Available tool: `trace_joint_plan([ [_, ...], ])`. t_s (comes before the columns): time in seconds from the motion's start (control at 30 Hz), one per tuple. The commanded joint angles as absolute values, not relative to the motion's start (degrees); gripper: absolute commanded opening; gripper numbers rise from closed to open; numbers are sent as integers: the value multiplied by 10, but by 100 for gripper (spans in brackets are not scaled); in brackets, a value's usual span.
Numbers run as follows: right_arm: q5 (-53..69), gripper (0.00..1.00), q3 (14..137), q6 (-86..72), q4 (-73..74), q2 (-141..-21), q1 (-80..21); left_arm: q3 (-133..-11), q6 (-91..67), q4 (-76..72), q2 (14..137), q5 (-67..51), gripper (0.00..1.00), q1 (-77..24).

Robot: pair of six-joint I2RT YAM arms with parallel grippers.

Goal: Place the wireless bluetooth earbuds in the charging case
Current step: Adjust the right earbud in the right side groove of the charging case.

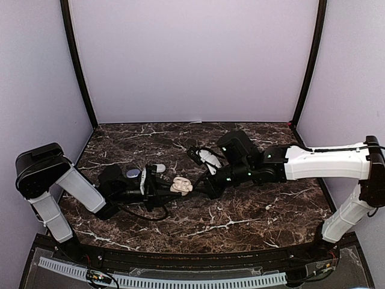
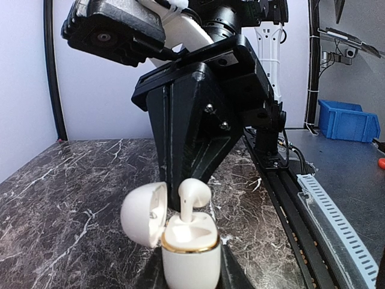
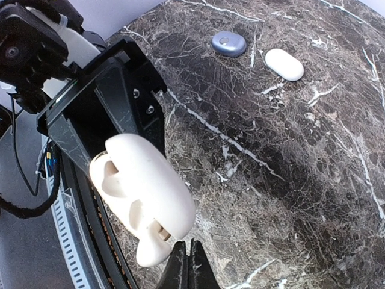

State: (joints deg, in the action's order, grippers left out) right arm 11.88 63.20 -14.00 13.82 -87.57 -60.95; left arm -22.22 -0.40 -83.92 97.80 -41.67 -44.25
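Cream earbud (image 2: 194,195) sits stem-down in the open case (image 2: 189,256), its head poking above the rim. The lid (image 2: 144,214) is flipped back to one side. Left claw (image 2: 190,278) is clamped on the case body from below. Right claw (image 3: 187,266) has its fingers pressed together with nothing between them, tips just beside that earbud. Lavender and white closed earbud (image 3: 284,64) cases lie loose on the table (image 3: 289,180), near each other, well apart from the open case.

Bright, even light; soft shadows; wrist cams' foreground prob. blurred.
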Motion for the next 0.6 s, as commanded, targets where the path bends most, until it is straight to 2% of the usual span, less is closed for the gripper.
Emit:
trace_joint_plan([
  [0.0,112,0,665,-139,152,-889,-620,-225,0,-848,960,-415,1,-440],
  [0.2,50,0,658,-134,180,-875,-620,-225,-5,-849,958,-417,1,-440],
  [0.57,93,0,628,-120,146,-846,-620,-229,-9,-849,961,-416,1,-440],
])
